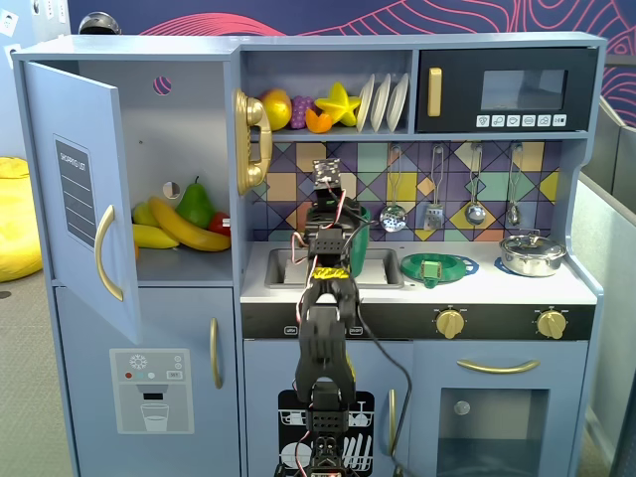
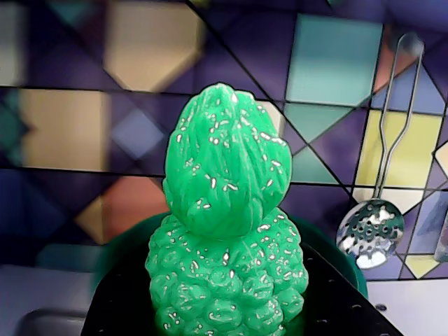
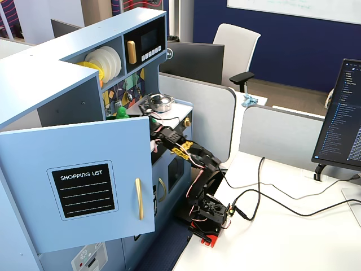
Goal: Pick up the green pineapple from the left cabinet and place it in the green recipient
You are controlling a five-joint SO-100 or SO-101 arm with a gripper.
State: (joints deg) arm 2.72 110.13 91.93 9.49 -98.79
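Bright green, bumpy pineapple (image 2: 227, 245) against a backsplash (image 2: 91, 119) of purple, teal, yellow and orange tiles — black lines between them. Light-blue cabinet (image 1: 129, 179) with gold handle (image 1: 105, 253) — yellow banana (image 1: 189, 231), green pear (image 1: 196, 204) inside.

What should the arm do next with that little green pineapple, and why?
Probably lower it a little, then open the jaws. In the wrist view the green pineapple sits upright in the gripper, right over the dark rim of the green recipient, so it looks roughly lined up to drop in.

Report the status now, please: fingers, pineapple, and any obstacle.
Fingers hidden under green pineapple, apparently gripping it. Pineapple above green recipient rim, not released. No obstacle visible.
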